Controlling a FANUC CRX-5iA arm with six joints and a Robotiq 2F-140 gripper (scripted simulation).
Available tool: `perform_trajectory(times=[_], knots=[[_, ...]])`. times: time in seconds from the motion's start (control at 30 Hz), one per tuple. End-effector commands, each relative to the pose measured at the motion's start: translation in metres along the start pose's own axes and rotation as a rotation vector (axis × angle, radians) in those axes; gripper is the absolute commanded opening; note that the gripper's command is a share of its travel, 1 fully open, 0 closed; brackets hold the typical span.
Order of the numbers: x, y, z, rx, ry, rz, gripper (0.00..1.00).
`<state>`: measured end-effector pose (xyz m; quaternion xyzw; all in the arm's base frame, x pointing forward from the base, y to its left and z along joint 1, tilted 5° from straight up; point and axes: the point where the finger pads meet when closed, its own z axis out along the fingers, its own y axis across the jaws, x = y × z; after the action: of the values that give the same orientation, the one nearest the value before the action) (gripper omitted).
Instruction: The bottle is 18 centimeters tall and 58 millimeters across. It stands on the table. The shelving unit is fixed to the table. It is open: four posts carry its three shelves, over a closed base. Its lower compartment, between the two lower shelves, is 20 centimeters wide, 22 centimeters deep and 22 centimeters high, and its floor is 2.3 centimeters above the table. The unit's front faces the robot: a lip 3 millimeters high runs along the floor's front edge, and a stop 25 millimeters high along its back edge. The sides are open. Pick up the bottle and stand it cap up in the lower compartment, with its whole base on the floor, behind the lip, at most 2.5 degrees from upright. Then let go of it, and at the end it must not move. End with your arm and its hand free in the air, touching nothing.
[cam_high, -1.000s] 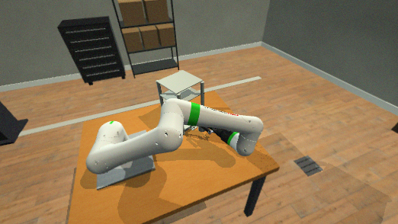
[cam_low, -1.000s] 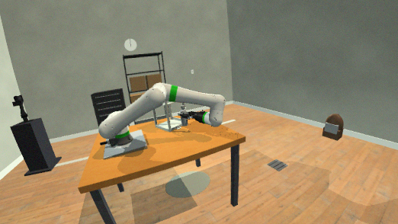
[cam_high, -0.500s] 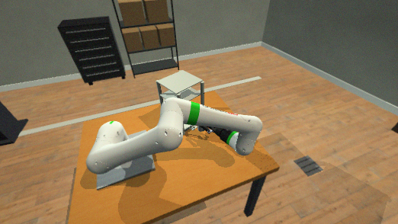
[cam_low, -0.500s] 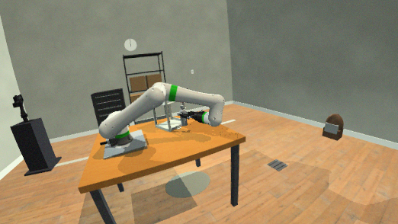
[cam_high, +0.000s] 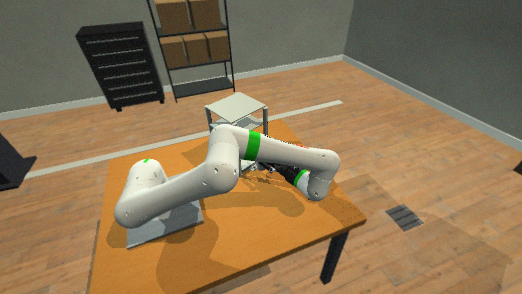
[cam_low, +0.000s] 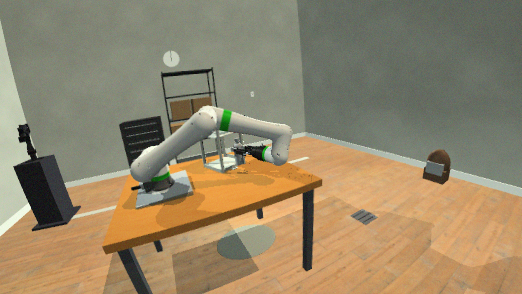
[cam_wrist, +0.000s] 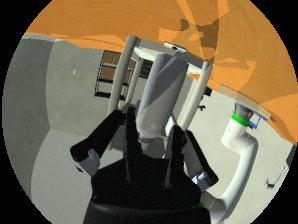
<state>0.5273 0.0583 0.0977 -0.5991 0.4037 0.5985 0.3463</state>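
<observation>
In the wrist view my gripper (cam_wrist: 153, 110) is shut on the grey bottle (cam_wrist: 160, 103), which runs from between my fingers toward the shelving unit's posts (cam_wrist: 129, 72) straight ahead. The view is rolled, with the orange table (cam_wrist: 166, 10) at the top. In the exterior view the gripper (cam_low: 240, 151) sits at the right side of the small white shelving unit (cam_low: 220, 152), low over the table. In the top view the shelving unit (cam_high: 236, 115) stands behind the arm's forearm (cam_high: 280, 150), and the gripper (cam_high: 270, 169) and bottle are mostly hidden by the arm.
The robot base (cam_high: 165, 220) is bolted near the table's left side. The table's right edge (cam_high: 350, 200) lies close to the wrist. A tall rack with boxes (cam_high: 195, 45) and a black drawer cabinet (cam_high: 120, 65) stand on the floor behind.
</observation>
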Motion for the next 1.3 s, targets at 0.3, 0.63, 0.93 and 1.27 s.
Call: perform_trajectory(times=[0.3, 0.63, 0.93, 1.27], knots=[[0.000, 0.000, 0.025, 0.000, 0.000, 0.000, 0.00], [0.000, 0.000, 0.050, 0.000, 0.000, 0.000, 0.00], [0.000, 0.000, 0.078, 0.000, 0.000, 0.000, 0.00], [0.000, 0.000, 0.100, 0.000, 0.000, 0.000, 0.00]])
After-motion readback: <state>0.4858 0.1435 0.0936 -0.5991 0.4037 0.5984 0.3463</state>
